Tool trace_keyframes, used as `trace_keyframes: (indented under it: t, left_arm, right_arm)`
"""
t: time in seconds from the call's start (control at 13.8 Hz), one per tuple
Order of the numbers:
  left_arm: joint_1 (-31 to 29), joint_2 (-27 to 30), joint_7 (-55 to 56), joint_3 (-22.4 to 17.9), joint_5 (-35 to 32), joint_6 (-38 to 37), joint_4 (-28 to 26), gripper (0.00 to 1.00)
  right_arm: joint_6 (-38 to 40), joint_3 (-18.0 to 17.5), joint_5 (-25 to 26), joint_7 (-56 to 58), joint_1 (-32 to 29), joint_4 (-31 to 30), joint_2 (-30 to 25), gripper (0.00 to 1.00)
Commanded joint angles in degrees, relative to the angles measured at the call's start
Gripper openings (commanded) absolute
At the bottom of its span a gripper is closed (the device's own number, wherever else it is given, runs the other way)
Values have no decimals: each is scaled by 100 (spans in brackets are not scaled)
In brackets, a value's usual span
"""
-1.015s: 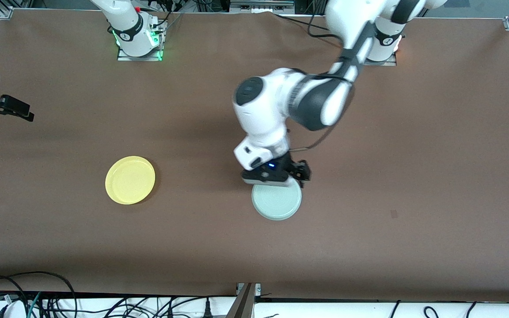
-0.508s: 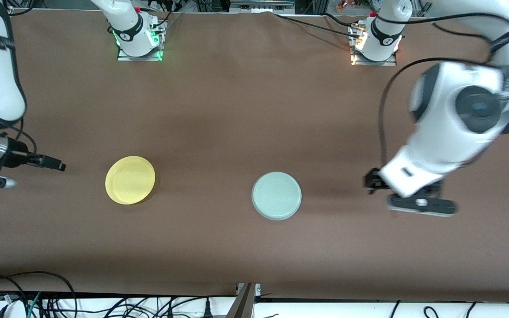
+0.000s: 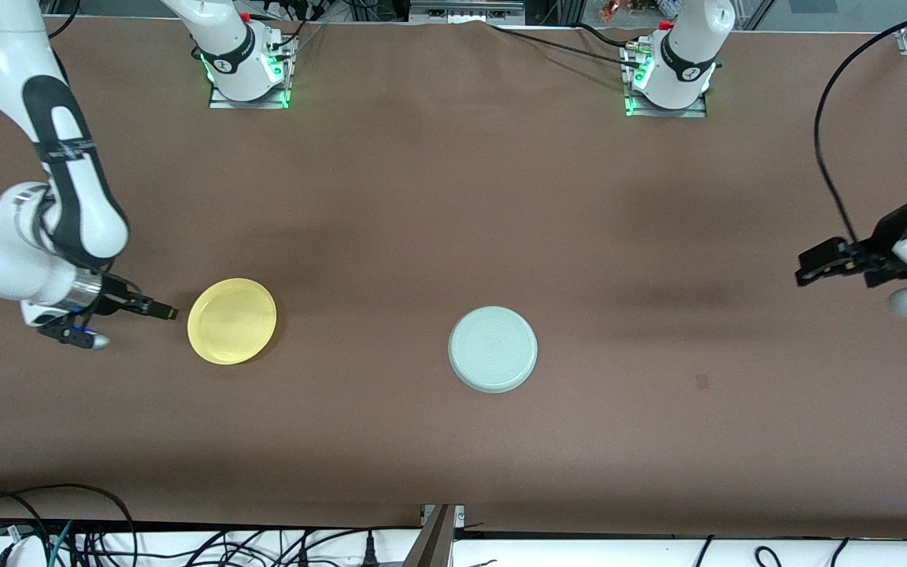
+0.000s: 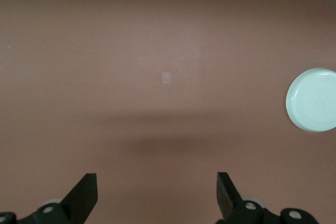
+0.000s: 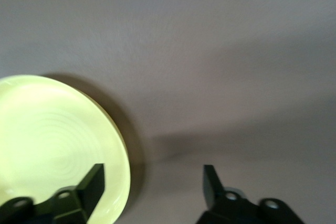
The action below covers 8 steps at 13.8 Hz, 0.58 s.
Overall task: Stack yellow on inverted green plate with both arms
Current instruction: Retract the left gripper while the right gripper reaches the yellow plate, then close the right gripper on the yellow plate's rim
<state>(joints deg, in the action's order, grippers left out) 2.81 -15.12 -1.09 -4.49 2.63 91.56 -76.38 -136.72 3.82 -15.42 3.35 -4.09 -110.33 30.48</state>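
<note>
Front view: yellow plate (image 3: 231, 320) flat on brown table (image 3: 438, 197), toward right arm's end. Green plate (image 3: 493, 360) upside down, ringed underside up, near table middle, slightly nearer the camera than yellow, well apart from it. Nothing stacked yet.

Right gripper (image 3: 156, 310) low, just beside yellow plate's rim on the side toward right arm's end. Fingers spread in right wrist view (image 5: 152, 182), nothing between them; one finger over yellow plate's (image 5: 58, 145) edge, the other over bare table. Contact with rim: cannot tell.

Left gripper (image 3: 820, 264) over bare table at left arm's end, well apart from green plate. Fingers wide apart in left wrist view (image 4: 156, 192), empty, only table below. Green plate (image 4: 314, 99) visible there at frame edge, rings showing. Small pale square mark (image 4: 167, 77) on table between.
</note>
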Motion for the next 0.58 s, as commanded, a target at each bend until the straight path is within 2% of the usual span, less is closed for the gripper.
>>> trace_keyframes:
  t: [0.0,0.15,0.22,0.29,0.36,0.51]
  left_arm:
    - [-254,264,-530,88,185,46,-674,100]
    - [-158,587,-559,132,106,98,-1184,100]
    - [-219,667,-506,341,89,194,-1369,100]
    - [-271,703,-480,500,2,221,-1441,100]
    - [-272,712,-366,528,-156,221,-1441,100]
    - [-272,738,-251,616,-307,221,-1424,100]
  right_arm:
    - [-408,-100,-128,140,83,-366,-174,75]
    - [-670,-162,-154,140,92,-366,-122,69]
    - [-837,-205,-163,140,101,-375,-17,65]
    - [-926,-258,-163,140,101,-375,53,47]
    - [-910,-267,-163,122,101,-366,63,2]
    - [-883,-267,-163,52,101,-357,72,0]
